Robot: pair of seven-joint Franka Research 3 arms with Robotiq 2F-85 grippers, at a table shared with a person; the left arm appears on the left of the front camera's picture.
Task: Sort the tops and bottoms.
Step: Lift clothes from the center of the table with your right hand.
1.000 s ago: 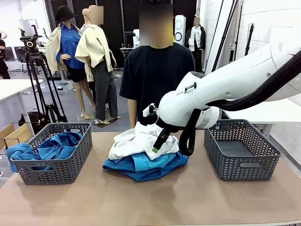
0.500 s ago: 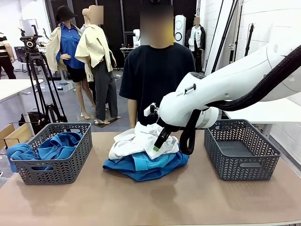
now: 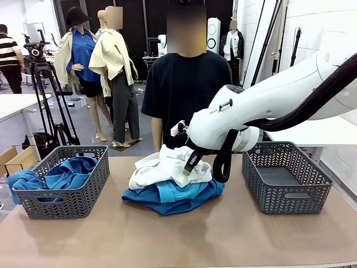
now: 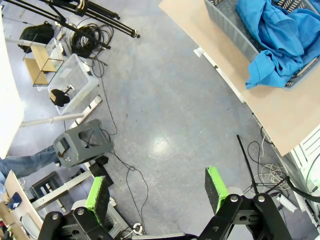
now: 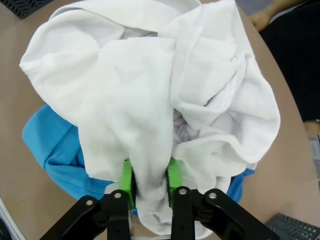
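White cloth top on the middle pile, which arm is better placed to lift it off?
Right. The right gripper has its jaws pinched on a fold of the white cloth top. The left gripper hangs open over the grey floor beside the tan table.

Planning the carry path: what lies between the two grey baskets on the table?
In the front view, a pile: the white top over a turquoise garment, the right gripper shut on the white top.
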